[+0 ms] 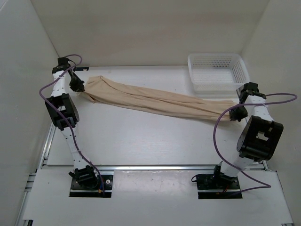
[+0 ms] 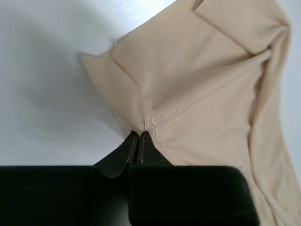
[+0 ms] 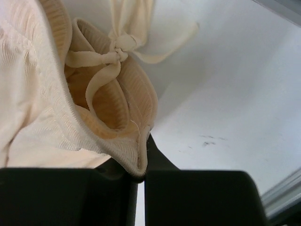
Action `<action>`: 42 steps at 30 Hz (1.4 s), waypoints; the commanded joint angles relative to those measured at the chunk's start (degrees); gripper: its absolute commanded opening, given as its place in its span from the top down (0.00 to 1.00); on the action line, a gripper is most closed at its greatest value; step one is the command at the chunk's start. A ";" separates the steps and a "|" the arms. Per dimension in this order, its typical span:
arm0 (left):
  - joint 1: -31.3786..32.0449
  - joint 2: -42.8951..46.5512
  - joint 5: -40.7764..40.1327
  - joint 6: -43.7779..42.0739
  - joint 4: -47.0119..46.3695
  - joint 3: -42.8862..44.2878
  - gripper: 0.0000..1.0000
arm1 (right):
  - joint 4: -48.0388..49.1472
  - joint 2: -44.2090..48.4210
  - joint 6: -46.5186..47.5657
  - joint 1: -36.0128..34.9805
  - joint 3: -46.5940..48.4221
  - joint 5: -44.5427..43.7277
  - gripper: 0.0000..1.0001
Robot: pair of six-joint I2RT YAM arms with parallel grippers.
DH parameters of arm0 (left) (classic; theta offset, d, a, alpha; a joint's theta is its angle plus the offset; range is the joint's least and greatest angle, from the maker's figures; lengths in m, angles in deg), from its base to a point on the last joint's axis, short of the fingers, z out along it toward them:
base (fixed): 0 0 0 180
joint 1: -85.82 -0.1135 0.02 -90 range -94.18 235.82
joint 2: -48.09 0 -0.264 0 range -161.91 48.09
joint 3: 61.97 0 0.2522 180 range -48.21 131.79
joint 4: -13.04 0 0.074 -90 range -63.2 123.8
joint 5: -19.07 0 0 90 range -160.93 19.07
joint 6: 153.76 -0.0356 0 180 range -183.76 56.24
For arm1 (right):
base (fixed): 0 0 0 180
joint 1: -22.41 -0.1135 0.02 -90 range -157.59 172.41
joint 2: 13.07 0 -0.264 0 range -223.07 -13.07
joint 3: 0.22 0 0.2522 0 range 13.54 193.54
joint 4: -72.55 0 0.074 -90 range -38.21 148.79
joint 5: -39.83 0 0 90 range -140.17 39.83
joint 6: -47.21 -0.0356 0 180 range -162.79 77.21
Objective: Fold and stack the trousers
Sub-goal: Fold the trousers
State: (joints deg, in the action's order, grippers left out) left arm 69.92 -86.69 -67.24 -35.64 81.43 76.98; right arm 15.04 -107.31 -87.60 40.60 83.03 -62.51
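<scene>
The beige trousers (image 1: 155, 100) lie stretched in a long band across the white table, from far left to right. My left gripper (image 1: 79, 87) is shut on the cloth at the left end; the left wrist view shows its jaws (image 2: 138, 136) pinching a fold of the trousers (image 2: 197, 84). My right gripper (image 1: 233, 114) is shut on the right end. The right wrist view shows its jaws (image 3: 142, 150) clamped on the ribbed waistband (image 3: 94, 132), with the knotted drawstring (image 3: 115, 54) hanging above.
A white plastic mesh basket (image 1: 217, 71) stands at the back right, just behind the right gripper. White walls enclose the table at the back and both sides. A metal rail (image 1: 155, 167) runs along the near edge by the arm bases.
</scene>
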 commanded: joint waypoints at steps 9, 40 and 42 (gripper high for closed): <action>-4.14 9.98 -6.68 -3.77 3.29 1.72 0.89 | -4.07 7.83 0.61 0.61 -4.28 -6.47 1.00; -4.67 23.34 -10.19 -5.00 8.84 -15.75 0.55 | -8.46 22.17 1.05 -0.16 -1.48 -4.89 0.25; -4.67 22.81 -5.91 -6.14 8.83 -18.47 0.35 | -8.46 22.17 3.68 -3.06 0.02 -4.89 0.25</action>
State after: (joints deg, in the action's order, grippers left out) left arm 65.68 -66.91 -77.12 -41.04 91.03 61.72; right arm 7.09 -85.43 -86.69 41.30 79.23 -67.93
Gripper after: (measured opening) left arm 0.542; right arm 0.752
